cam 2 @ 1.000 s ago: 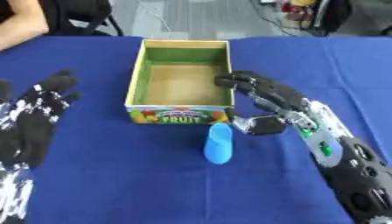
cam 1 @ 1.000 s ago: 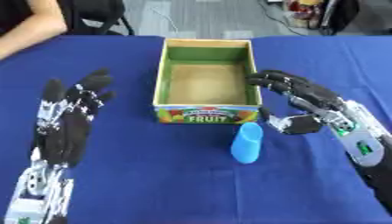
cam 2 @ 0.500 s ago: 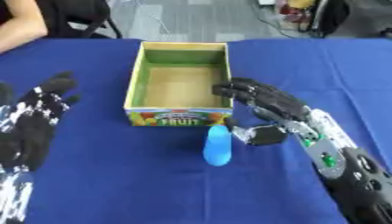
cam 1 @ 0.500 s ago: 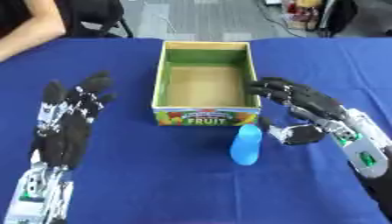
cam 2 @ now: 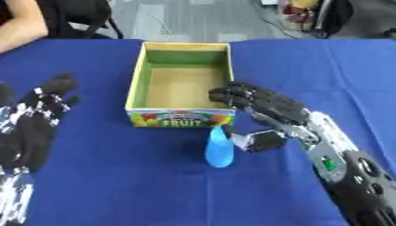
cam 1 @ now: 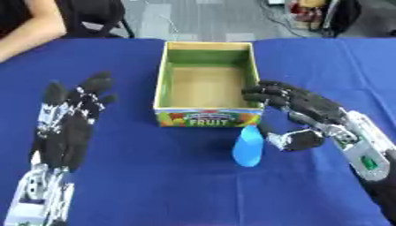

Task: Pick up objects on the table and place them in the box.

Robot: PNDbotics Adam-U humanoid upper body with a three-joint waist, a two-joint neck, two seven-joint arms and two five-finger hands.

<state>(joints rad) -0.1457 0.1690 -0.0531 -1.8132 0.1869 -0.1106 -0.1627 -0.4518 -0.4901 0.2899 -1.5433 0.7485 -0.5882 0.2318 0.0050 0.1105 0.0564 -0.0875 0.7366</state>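
Box (cam 1: 204,84) sits on blue table (cam 1: 154,185), grey floor (cam 1: 209,17) beyond.

My right hand (cam 1: 306,115) is crowding the gap between the box (cam 1: 205,118) front corner and the blue object (cam 1: 248,146), which is lying just beside that front wall. The box is standing open on top, its walls blocking any sideways entry. My left hand (cam 1: 68,123) is held open above bare blue counter (cam 1: 154,185), well apart from the box.

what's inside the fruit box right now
Nothing shows inside the fruit box: only its bare brown floor and green inner walls. The near wall hides a thin strip of floor behind it. The blue object lies outside, in front of it.
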